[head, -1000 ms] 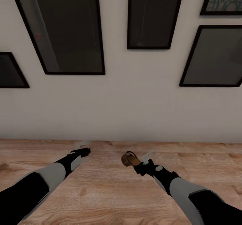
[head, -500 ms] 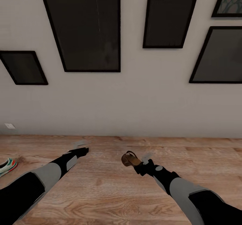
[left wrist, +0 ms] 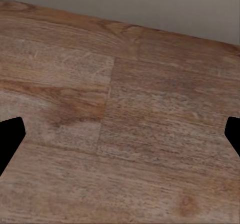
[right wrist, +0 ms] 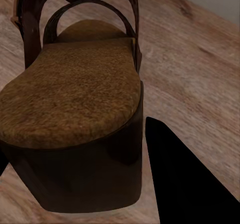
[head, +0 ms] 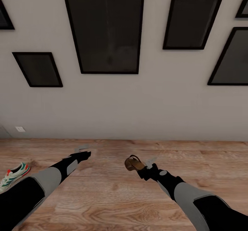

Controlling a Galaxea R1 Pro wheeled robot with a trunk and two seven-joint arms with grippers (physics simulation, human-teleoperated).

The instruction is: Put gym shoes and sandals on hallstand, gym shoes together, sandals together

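This is a home corridor, rendered in simulation. A plain pale wall [head: 137, 110] runs straight across the head view and meets the corridor floor [head: 113, 196], light brown wood planks with visible grain, along a clean line. On that wall hang several black-framed pictures: a tall frame [head: 105, 26] in the middle, a smaller frame [head: 38, 69] to its left and lower, another frame [head: 192, 21] to its right (all with dark, unreadable glass). Low on the wall, far left of the tall frame, sits a small white wall plate [head: 20, 129]. A gym shoe [head: 13, 175] lies on the floorboards below that plate, as footwear does in a household entrance passage.
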